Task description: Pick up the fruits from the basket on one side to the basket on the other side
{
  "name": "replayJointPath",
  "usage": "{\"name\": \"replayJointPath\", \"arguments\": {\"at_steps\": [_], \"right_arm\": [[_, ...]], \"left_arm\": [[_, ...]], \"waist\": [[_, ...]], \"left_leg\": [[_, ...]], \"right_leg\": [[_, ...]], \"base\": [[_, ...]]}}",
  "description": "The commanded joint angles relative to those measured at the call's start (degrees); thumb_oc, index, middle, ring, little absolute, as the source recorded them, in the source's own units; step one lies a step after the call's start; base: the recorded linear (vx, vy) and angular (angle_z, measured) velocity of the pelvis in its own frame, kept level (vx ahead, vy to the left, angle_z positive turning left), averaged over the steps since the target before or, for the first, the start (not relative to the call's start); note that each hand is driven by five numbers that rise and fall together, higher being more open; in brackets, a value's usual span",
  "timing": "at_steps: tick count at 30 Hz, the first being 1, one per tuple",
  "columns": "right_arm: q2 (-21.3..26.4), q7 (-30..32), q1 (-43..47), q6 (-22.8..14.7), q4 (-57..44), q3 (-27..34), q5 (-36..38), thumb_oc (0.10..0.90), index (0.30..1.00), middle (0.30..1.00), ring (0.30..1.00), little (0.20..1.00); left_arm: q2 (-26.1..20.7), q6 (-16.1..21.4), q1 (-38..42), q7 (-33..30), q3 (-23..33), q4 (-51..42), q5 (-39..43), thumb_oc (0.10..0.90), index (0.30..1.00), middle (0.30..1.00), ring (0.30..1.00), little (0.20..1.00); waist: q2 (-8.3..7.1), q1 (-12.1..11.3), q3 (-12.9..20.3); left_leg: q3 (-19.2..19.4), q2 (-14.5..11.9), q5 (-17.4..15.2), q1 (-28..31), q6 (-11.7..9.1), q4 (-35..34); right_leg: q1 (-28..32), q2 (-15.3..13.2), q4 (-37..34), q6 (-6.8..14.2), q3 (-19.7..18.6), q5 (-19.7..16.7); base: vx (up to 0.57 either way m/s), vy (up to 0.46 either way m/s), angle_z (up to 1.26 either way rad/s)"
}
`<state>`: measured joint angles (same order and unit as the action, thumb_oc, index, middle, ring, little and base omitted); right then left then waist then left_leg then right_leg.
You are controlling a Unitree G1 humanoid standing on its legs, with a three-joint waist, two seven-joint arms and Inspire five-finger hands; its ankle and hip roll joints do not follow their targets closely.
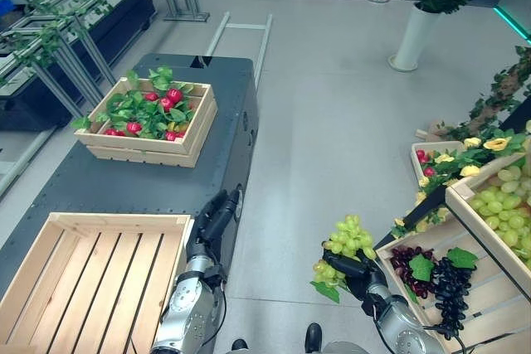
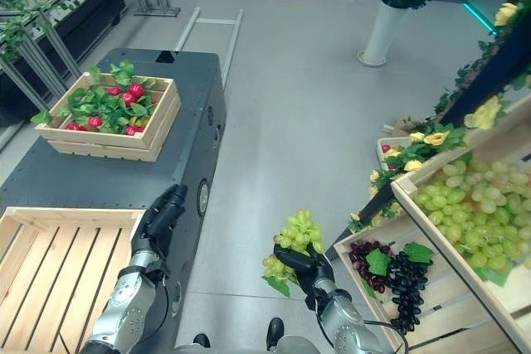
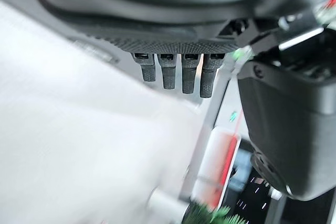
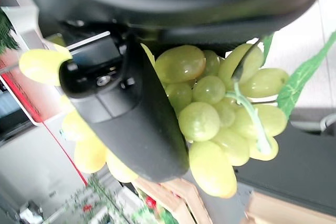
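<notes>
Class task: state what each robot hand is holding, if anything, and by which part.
The right hand grips a bunch of green grapes from the side, round its middle. The left hand holds nothing.

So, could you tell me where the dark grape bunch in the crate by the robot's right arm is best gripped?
Probably near its top, by the green leaf, coming from above: the dark grape bunch lies draped across the crate, its tapered end hanging over the slats.
</notes>
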<state>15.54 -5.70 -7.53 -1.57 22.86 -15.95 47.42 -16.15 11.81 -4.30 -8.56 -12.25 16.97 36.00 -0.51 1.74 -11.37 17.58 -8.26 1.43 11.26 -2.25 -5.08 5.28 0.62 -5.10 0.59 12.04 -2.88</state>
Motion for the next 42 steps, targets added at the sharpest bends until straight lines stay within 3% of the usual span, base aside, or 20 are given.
{"name": "replayJointPath", "arguments": {"at_steps": [1,5,7,9,10,11,12,13,14,15,19,23,25,30,33,35,36,38,40,42], "right_arm": [[-3.6,-2.2,2.5,-3.5,-3.7,1.0,-1.2,0.4,0.3,0.3,0.3,0.3],[-3.5,-1.0,2.3,-2.9,-2.8,1.7,-1.0,0.4,0.3,0.3,0.3,0.3],[-3.2,0.3,2.1,-2.6,-2.6,2.2,-1.1,0.4,0.3,0.3,0.3,0.3],[-2.3,0.0,1.3,-2.4,-2.4,2.7,-1.6,0.4,0.3,0.3,0.3,0.3],[-1.8,-0.5,1.1,-2.5,-2.0,2.9,-1.9,0.4,0.3,0.3,0.3,0.3],[-1.6,-0.8,1.0,-2.6,-1.7,3.0,-1.9,0.4,0.3,0.3,0.3,0.3],[-1.3,-1.5,1.3,-2.5,-1.3,3.0,-2.3,0.4,0.3,0.3,0.3,0.3],[-1.3,-1.5,1.3,-2.5,-1.3,3.0,-2.3,0.4,0.3,0.3,0.3,0.3],[-0.7,-3.4,2.2,-2.4,-1.4,2.5,-3.1,0.4,0.3,0.3,0.3,0.3],[-0.3,-4.2,3.7,-2.9,-1.6,1.7,-3.5,0.4,0.3,0.3,0.3,0.3],[0.5,-3.1,4.8,-4.1,-3.1,1.1,-3.7,0.4,0.3,0.3,0.3,0.3],[0.4,-5.3,2.4,-5.6,-5.1,1.6,-5.5,0.4,0.3,0.3,0.3,0.3],[0.7,-4.8,1.6,-6.0,-6.4,1.9,-6.5,0.4,0.3,0.3,0.3,0.3],[2.5,-7.2,-2.1,-6.0,-11.2,3.3,-10.5,0.4,0.3,0.3,0.3,0.3],[4.0,-9.4,-3.7,-6.2,-14.6,3.3,-12.0,0.4,0.3,0.3,0.3,0.3],[5.7,-12.0,-3.8,-5.7,-17.4,3.2,-13.6,0.4,0.3,0.3,0.3,0.3],[6.4,-13.7,-3.2,-5.6,-18.4,3.1,-14.1,0.4,0.3,0.3,0.3,0.3],[7.5,-14.9,-1.4,-5.2,-19.8,2.4,-14.6,0.4,0.3,0.3,0.3,0.3],[8.4,-14.8,0.2,-5.3,-20.9,1.9,-14.7,0.4,0.3,0.3,0.3,0.3],[8.6,-14.5,1.5,-5.9,-20.6,1.3,-16.5,0.4,0.3,0.3,0.3,0.3]], "left_arm": [[-1.7,3.4,3.7,1.6,0.4,-0.7,-2.2,0.8,0.9,0.9,0.9,0.9],[-1.4,3.0,3.6,1.8,-0.3,1.4,-2.5,0.8,0.9,0.9,0.9,0.9],[-1.1,2.7,3.6,1.5,-0.8,2.3,-2.3,0.8,0.9,0.9,0.9,0.9],[-0.9,2.9,2.9,2.1,-0.7,2.7,-1.5,0.8,0.9,0.9,0.9,0.9],[-0.7,2.9,2.5,2.7,-0.4,2.9,-1.1,0.8,0.9,0.9,0.9,0.9],[-0.6,2.9,2.2,2.9,-0.3,2.9,-1.0,0.8,0.9,0.9,0.9,0.9],[-0.3,3.3,1.6,3.1,-0.2,3.0,-0.9,0.8,0.9,0.9,0.9,0.9],[-0.3,3.3,1.6,3.1,-0.2,3.0,-0.9,0.8,0.9,0.9,0.9,0.9],[0.0,4.5,0.1,2.8,-0.2,2.0,-0.6,0.8,0.9,0.9,0.9,0.9],[-0.2,5.1,0.2,2.4,-0.3,1.1,-0.3,0.8,0.9,0.9,0.9,0.9],[-1.0,4.4,2.4,1.2,-0.4,1.6,0.0,0.8,0.9,0.9,0.9,0.9],[-2.1,5.2,2.3,0.3,-0.4,2.2,-0.3,0.8,0.9,0.9,0.9,0.9],[-2.2,5.1,2.3,-0.6,-0.3,2.7,-0.3,0.8,0.9,0.9,0.9,0.9],[-2.6,5.0,0.5,0.6,-0.2,2.1,-0.9,0.8,0.9,0.9,0.9,0.9],[-3.1,2.7,0.7,1.1,-1.0,2.4,-1.6,0.8,0.9,0.9,0.9,0.9],[-4.1,2.3,0.6,0.6,-0.9,2.4,-2.5,0.8,0.9,0.9,0.9,0.9],[-4.7,2.4,0.1,-0.4,-0.2,1.9,-2.7,0.8,0.9,0.9,0.9,0.9],[-5.5,2.4,-0.4,-2.4,1.5,1.3,-2.5,0.8,0.9,0.9,0.9,0.9],[-6.1,2.0,0.2,-2.9,3.3,1.8,-0.5,0.8,0.9,0.9,0.9,0.9],[-6.0,2.0,1.4,-3.9,4.4,2.9,1.4,0.8,0.9,0.9,0.9,0.9]], "waist": [[-0.7,1.1,3.9],[-0.57,2.4,3.6],[-1.48,3.1,2.7],[-2.49,2.8,1.2],[-2.72,2.5,0.5],[-2.78,2.4,0.3],[-2.86,1.7,0.2],[-2.86,1.7,0.2],[-1.94,0.2,-0.1],[-1.48,-0.7,-0.2],[-0.96,-0.8,0.3],[-0.39,-0.1,1.9],[-0.48,0.4,2.5],[-1.17,1.7,2.6],[-1.91,2.4,2.2],[-2.47,2.4,1.8],[-2.55,1.7,1.4],[-2.15,0.7,0.5],[-1.88,0.1,0.3],[-1.91,-0.7,0.6]], "left_leg": [[-0.2,6.3,-3.8,-3.0,2.6,0.1],[1.1,5.7,-3.5,-2.5,2.0,0.3],[1.8,4.4,-5.6,-5.4,1.4,8.7],[-0.4,2.0,-2.9,-11.3,-0.6,22.0],[-1.8,2.1,-3.1,-12.4,-0.4,24.0],[-2.7,2.5,-3.5,-12.6,-0.1,24.3],[-5.6,4.6,-3.7,-13.0,1.2,22.6],[-5.6,4.6,-3.7,-13.0,1.2,22.6],[-14.0,8.6,-3.2,-12.9,2.0,15.4],[-18.1,9.9,-2.3,-12.5,2.4,9.8],[-20.1,11.1,-2.8,-11.0,3.5,6.9],[-19.8,10.9,-1.6,-7.0,4.1,0.4],[-20.2,11.2,-2.1,-6.7,4.6,0.1],[-16.7,10.9,-3.6,-6.1,5.9,0.1],[-15.0,10.8,-4.3,-6.4,6.6,0.1],[-12.8,10.5,-4.7,-6.3,6.8,0.1],[-10.0,9.9,-5.0,-5.8,6.6,0.1],[-6.7,8.8,-5.6,-4.8,6.2,0.1],[-5.3,8.4,-5.3,-4.6,6.4,0.1],[-4.6,8.1,-5.1,-4.6,6.4,0.1]], "right_leg": [[4.1,-4.6,0.5,2.5,2.2,3.8],[3.5,-3.4,1.1,1.6,0.9,4.4],[3.0,-2.9,2.0,0.2,-0.9,4.5],[3.6,-2.4,1.7,-1.4,-2.5,3.5],[3.8,-2.5,1.6,-1.4,-3.3,3.2],[3.8,-2.6,1.6,-1.4,-3.7,3.1],[3.0,-2.9,1.9,-1.3,-4.9,2.7],[3.0,-2.9,1.9,-1.3,-4.9,2.7],[2.0,-2.3,2.8,-0.7,-8.6,2.9],[1.2,-1.7,2.8,-0.4,-10.5,2.9],[-0.1,-1.8,3.4,0.2,-11.1,3.1],[0.1,-1.7,3.1,1.0,-9.9,3.3],[-0.4,-1.7,3.2,1.4,-10.3,3.3],[-2.2,-2.6,4.8,3.0,-11.4,2.8],[-3.5,-3.2,4.5,4.3,-12.4,1.3],[-4.9,-4.2,6.2,5.9,-9.8,-0.3],[-5.8,-5.5,9.4,6.7,-5.1,-1.0],[-6.4,-7.6,15.3,7.2,-0.5,-0.6],[-6.5,-8.4,20.2,6.6,0.9,0.6],[-5.0,-9.0,20.1,5.9,2.4,1.2]], "base": [[-0.03,-0.126,-0.21],[-0.02,-0.137,-0.24],[-0.04,-0.238,-0.15],[-0.04,-0.214,-0.35],[-0.01,-0.087,-0.56],[-0.01,0.021,-0.7],[-0.01,0.037,-0.52],[0.0,0.136,-0.57],[-0.01,0.151,-0.57],[-0.03,0.206,-1.01],[0.03,0.146,-1.11],[0.12,0.127,-0.51],[0.08,0.158,-0.17],[0.06,0.166,-0.08],[-0.02,0.137,-0.22],[-0.06,0.082,-0.19],[-0.09,0.053,-0.25],[-0.07,0.069,-1.02],[-0.11,0.003,-1.34],[-0.09,-0.101,-0.97]]}}
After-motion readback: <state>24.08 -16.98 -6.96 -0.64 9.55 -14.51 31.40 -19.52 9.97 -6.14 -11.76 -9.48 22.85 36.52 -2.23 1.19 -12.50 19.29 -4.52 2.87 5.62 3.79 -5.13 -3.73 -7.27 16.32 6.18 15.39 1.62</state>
